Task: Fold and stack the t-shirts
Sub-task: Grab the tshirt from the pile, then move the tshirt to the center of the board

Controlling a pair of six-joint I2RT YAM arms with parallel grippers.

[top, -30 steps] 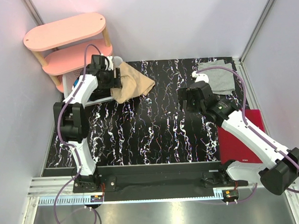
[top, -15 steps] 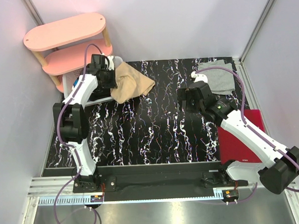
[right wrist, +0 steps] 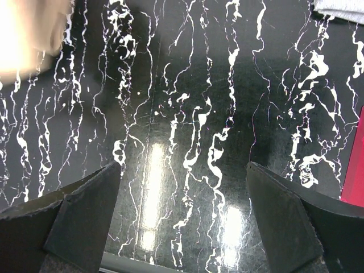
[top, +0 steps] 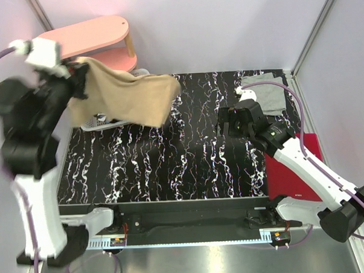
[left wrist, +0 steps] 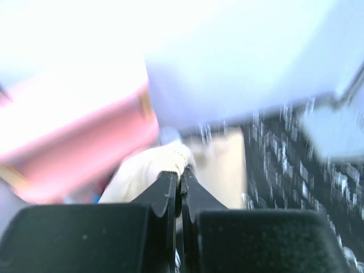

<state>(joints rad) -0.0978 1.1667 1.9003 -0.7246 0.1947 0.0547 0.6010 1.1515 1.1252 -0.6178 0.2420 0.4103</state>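
Observation:
The tan-beige t-shirt [top: 129, 97] hangs spread in the air over the table's back left corner. My left gripper [top: 81, 71] is raised high and shut on its upper edge. In the left wrist view the jaws [left wrist: 181, 177] are pressed together on a fold of the tan cloth [left wrist: 156, 165], all of it motion-blurred. The light grey t-shirt [top: 265, 95] lies flat at the back right. My right gripper [top: 225, 124] hovers open over the black marbled table [top: 189, 160], nothing between its fingers [right wrist: 85, 213]. The tan shirt [right wrist: 25, 34] blurs into that view's top left.
A pink two-tier shelf [top: 87, 33] stands at the back left, with a white basket [top: 101, 122] partly hidden below the hanging shirt. A flat red folder [top: 295, 171] lies at the right edge under my right arm. Grey walls close in both sides.
My left gripper shut on the tan shirt at the basket, then the arm swung up and left, pulling the shirt into the air and spreading it. The right arm barely moved.

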